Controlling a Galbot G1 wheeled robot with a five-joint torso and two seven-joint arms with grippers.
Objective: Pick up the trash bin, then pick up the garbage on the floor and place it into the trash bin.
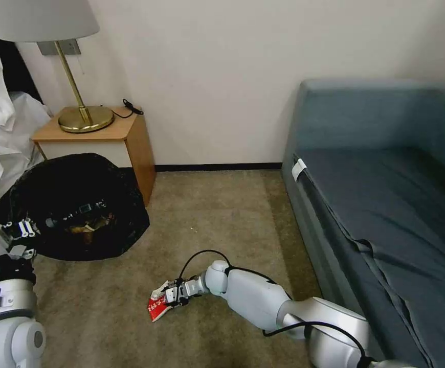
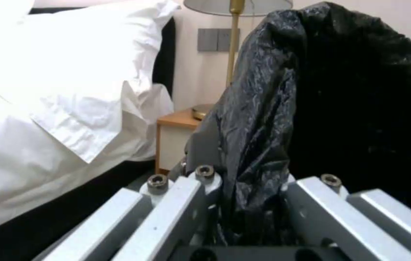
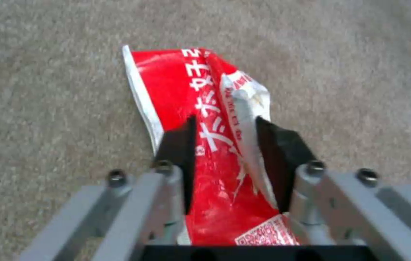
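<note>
So the right end effector (image 1: 167,296) is reaching low over the beige carpet floor (image 1: 217,225), and its two black fingers (image 3: 179,152) are closing on either side of the crinkly red snack packet with white lettering (image 3: 200,119); the packet runs between them and sticks out past the tips, with its far end on or just above the carpet, hard to say which. Over on the left, the left end effector (image 2: 251,203) is pinched on the glossy black bag liner at the rim of the round trash bin (image 1: 79,204), holding it beside the wooden nightstand (image 1: 99,135) with the brass lamp (image 1: 82,115). There's some brownish litter (image 1: 87,225) down inside the bin. The blue sofa (image 1: 386,194) sits off to the right.
</note>
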